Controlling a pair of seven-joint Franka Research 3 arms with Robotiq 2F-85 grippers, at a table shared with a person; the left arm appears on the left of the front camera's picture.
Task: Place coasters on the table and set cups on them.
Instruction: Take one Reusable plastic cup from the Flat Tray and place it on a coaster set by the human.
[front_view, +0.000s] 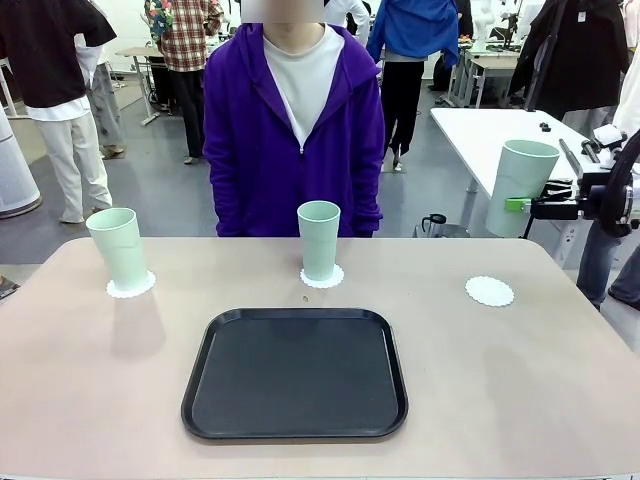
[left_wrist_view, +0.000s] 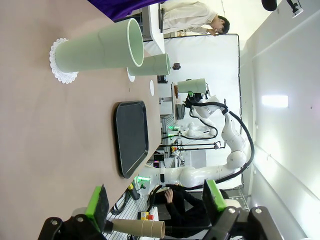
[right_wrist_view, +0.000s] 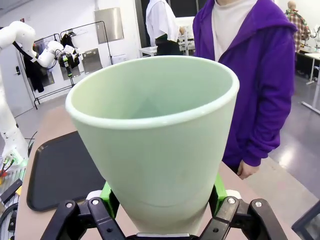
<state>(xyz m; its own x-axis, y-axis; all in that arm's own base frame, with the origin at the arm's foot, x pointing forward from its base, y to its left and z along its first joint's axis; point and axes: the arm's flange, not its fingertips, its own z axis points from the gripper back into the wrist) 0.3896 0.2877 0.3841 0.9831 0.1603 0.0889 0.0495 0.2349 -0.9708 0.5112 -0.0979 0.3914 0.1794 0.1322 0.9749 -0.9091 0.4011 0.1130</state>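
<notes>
Two mint-green cups stand on white lacy coasters on the beige table (front_view: 90, 400): one cup (front_view: 118, 245) on the far-left coaster (front_view: 131, 286), one cup (front_view: 319, 238) on the middle coaster (front_view: 322, 278). A third coaster (front_view: 489, 291) lies bare at the far right. My right gripper (front_view: 522, 205) is shut on the third cup (front_view: 520, 180), held in the air up and to the right of that bare coaster. In the right wrist view the green pads (right_wrist_view: 106, 194) clamp this cup (right_wrist_view: 155, 135) low on its sides. My left gripper (left_wrist_view: 156, 200) is open and holds nothing, well back from the near cup (left_wrist_view: 100, 50).
A black rounded-square tray (front_view: 295, 373) with nothing on it lies at the table's near middle. A person in a purple hoodie (front_view: 295, 130) stands at the far edge behind the middle cup. A white table (front_view: 480, 125) stands behind my right arm.
</notes>
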